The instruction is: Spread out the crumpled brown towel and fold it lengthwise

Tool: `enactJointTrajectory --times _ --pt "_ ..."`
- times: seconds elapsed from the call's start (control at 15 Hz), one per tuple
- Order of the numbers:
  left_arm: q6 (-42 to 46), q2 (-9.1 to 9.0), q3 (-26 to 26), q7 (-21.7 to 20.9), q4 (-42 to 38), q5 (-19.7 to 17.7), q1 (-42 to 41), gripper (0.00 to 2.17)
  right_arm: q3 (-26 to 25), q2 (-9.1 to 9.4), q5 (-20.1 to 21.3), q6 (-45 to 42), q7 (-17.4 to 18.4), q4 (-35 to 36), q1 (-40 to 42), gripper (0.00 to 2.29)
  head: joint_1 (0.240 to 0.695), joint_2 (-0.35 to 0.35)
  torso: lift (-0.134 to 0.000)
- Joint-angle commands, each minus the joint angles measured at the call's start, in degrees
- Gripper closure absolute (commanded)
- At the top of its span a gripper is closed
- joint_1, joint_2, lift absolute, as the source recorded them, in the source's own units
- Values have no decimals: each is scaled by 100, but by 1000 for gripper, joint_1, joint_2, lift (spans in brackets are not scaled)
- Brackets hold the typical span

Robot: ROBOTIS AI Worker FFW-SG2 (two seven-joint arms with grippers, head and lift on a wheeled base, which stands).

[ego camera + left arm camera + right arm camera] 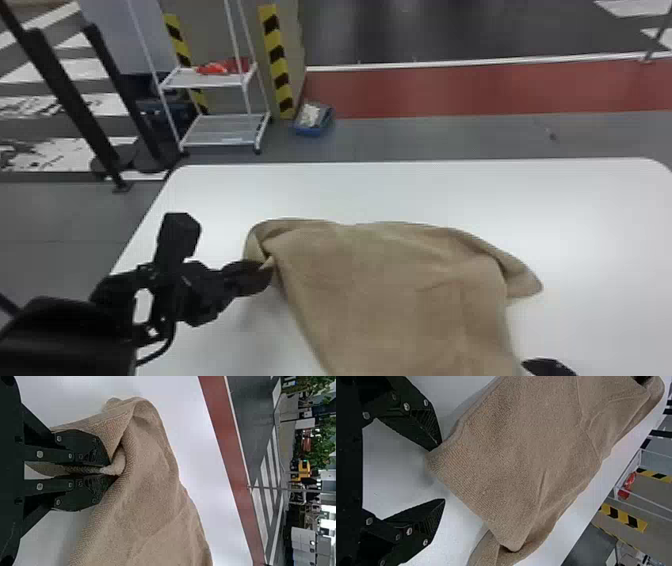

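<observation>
The brown towel (395, 290) lies partly spread on the white table, with its far edge curled and a flap sticking out at the right. At its left edge my left gripper (265, 272) is shut on a fold of the cloth; in the left wrist view the towel (146, 479) is pinched between the tips of the left gripper (107, 470). My right gripper (547, 367) is at the head view's bottom edge, right of the towel. In the right wrist view the right gripper (440, 475) stands open, a corner of the towel (514, 463) just beyond its fingertips.
The white table (400, 187) extends past the towel on its far side and both flanks. Beyond it on the floor are a white wire shelf (220, 130), a blue bin (313, 120) and dark posts (75, 105) at the left.
</observation>
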State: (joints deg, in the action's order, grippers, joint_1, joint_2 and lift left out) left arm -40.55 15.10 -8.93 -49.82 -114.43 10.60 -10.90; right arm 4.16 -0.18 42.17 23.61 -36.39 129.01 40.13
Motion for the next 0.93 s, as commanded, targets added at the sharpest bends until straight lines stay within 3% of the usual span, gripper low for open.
enactJointTrajectory --times 0.0,0.13,0.33,0.6,0.73,0.87 --pt "16 28 -30 -28 -9 -14 -18 1021 6 23 -279 -45 291 -7 -41 1531 695 140 -128" --pt "121 72 -91 -186 -18 -23 -26 1021 -38 23 -279 -80 545 -7 -41 1717 695 138 -128" --pt "789 265 -460 -1136 61 -137 79 1021 -601 23 -227 -133 510 116 -155 1717 695 121 -128" --pt "1862 924 -838 -2893 615 -243 615 1021 -1497 23 125 -80 -140 160 -1078 1713 695 35 -128" --pt "2020 1162 -909 -3350 712 -181 633 1021 -1823 23 327 -115 -377 98 -1464 1713 695 -9 -128" --pt "2688 1276 -856 -3597 1063 -85 738 1021 -1937 23 661 -115 -641 -60 -1974 1713 695 -31 -128"
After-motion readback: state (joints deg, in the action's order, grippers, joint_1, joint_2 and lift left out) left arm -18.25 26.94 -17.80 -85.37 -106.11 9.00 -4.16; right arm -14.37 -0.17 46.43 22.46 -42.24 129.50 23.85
